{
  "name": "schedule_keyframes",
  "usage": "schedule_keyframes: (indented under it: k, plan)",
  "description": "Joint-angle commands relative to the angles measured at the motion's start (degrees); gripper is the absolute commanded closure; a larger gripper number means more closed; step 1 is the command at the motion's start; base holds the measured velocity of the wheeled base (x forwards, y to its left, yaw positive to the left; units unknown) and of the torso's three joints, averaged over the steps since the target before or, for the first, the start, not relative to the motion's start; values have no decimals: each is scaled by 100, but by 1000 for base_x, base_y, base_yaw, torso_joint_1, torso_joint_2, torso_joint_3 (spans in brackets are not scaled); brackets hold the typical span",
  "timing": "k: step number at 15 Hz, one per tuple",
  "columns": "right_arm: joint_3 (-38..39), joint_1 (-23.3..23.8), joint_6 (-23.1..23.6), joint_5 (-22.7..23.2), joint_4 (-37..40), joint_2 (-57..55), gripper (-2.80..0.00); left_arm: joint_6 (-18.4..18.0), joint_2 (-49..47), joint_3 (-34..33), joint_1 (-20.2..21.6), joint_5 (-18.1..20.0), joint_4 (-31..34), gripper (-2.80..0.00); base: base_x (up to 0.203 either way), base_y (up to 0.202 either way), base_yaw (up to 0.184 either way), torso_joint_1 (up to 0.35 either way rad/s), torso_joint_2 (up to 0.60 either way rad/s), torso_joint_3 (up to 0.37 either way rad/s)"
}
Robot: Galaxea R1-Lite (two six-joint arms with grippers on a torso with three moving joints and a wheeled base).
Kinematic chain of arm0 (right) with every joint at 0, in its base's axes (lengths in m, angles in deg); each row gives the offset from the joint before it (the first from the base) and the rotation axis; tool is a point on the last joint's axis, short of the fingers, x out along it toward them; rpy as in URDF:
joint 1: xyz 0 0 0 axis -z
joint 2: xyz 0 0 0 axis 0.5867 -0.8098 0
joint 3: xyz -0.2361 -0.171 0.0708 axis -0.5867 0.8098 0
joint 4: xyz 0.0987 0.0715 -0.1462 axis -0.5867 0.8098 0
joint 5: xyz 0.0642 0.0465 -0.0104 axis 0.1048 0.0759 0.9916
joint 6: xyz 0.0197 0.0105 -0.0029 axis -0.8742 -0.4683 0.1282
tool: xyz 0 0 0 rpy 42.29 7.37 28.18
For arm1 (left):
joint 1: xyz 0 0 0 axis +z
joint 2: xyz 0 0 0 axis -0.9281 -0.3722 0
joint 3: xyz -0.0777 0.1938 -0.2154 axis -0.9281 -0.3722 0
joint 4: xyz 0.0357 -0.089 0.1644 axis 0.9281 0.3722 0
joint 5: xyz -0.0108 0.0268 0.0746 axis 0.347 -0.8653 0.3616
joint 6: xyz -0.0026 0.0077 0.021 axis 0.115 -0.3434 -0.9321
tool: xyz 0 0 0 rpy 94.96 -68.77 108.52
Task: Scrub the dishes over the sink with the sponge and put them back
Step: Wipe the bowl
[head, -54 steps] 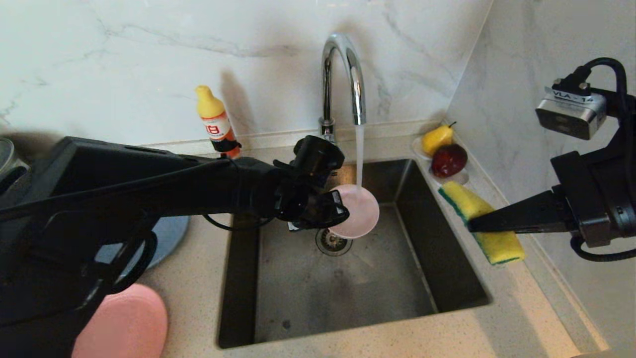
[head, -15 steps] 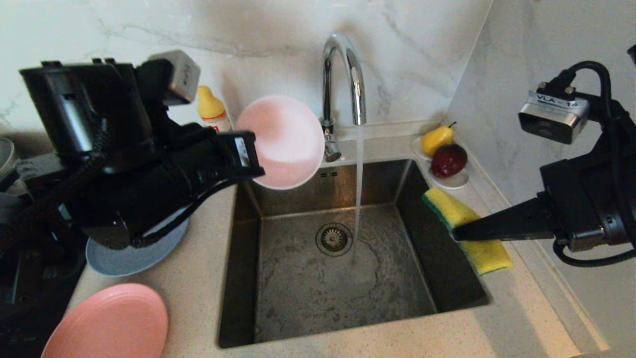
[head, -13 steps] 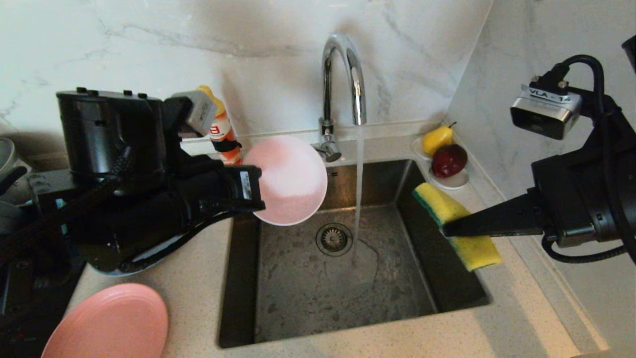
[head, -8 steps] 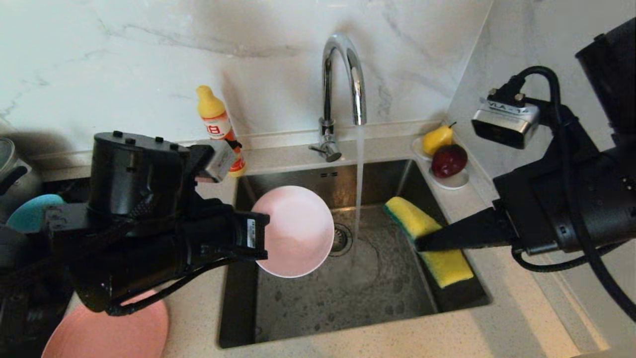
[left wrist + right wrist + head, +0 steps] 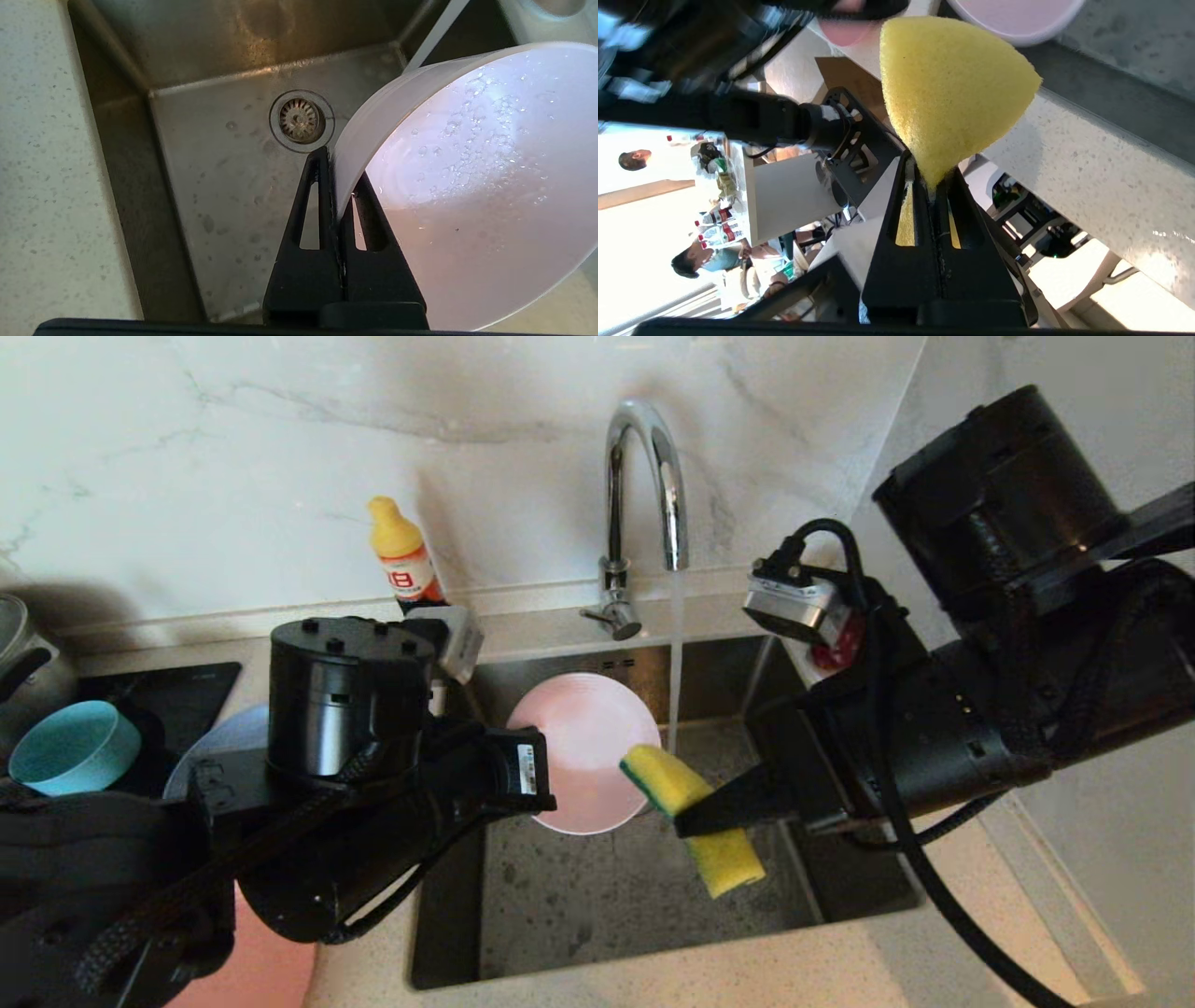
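While water runs, sponge (image 5: pixel 695 821) is nearing the pink dish (image 5: pixel 583 751).

The little bottle (image 5: pixel 405 558) with the yellow cap stands at the back edge of the counter (image 5: pixel 653 980). Its white label has red marks that look like "18", but they are hard to read. No other words can be read.

- Sink (image 5: pixel 560 915): set into the table (image 5: pixel 373 952); tap (image 5: pixel 644 476) behind it.
- Small dish (image 5: pixel 583 751): over the sink, sponge (image 5: pixel 695 821) just to its right.
- Bowl (image 5: pixel 70 747): far left.
- Bottle (image 5: pixel 403 560): left of the tap.
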Motion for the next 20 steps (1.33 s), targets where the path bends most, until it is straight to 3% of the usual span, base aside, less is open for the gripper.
schedule_keyframes:
  k: [1,6,10,20]
  plan:
    - [-128,-15,-83,9,15,-463,0,11,-184,-10,-102,-144,-41,0,0,0,0,0,0,0]
    - [-431,14,-263,-3,9,-854,0,2,-201,-83,-274,-250,-71,0,0,0,0,0,0,0]
    - [-583,56,-337,-10,-2,-1161,0,-59,-190,-421,-322,-263,-827,0,0,0,0,0,0,0]
    - [-1207,226,-359,-25,36,-1581,0,-106,-9,-731,-518,-243,-848,0,0,0,0,0,0,0]
